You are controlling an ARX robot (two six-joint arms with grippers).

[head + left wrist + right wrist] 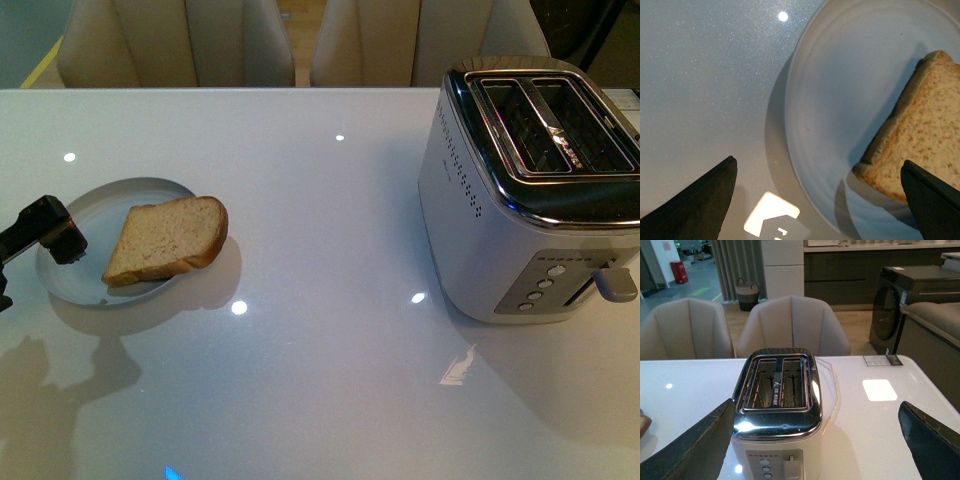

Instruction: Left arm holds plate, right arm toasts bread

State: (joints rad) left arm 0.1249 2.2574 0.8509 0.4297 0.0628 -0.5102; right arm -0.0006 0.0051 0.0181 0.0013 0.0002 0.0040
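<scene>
Front view, speckled brown bread (165,240), round pale plate (100,212), glossy table (320,360)

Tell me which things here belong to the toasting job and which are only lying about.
For the job: plate, bread, toaster, left end effector, right end effector.
Only lying about: two chairs, small card.

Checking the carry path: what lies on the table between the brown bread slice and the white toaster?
Nothing: the front view shows bare glossy white table between the light brown bread slice and the white chrome-topped toaster.
</scene>
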